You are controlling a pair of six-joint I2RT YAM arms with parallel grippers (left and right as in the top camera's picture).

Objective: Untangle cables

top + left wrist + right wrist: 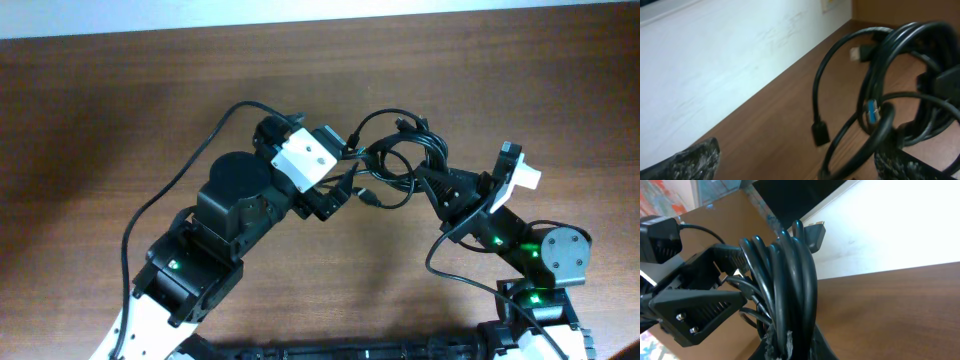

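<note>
The cables are a coiled bundle of thin black cords held above the wooden table between the two arms. My right gripper is shut on the bundle from the right; in the right wrist view the cords rise straight out of its jaws. My left gripper is at the bundle's left side, wide open. In the left wrist view the loops hang ahead on the right, with a blue-tipped plug and a black plug. One loop passes between its fingers, close to the right finger.
The brown wooden table spreads all around. A white wall runs along its far edge. The left arm's own thick wire curves over the table at the left. The left gripper also shows in the right wrist view.
</note>
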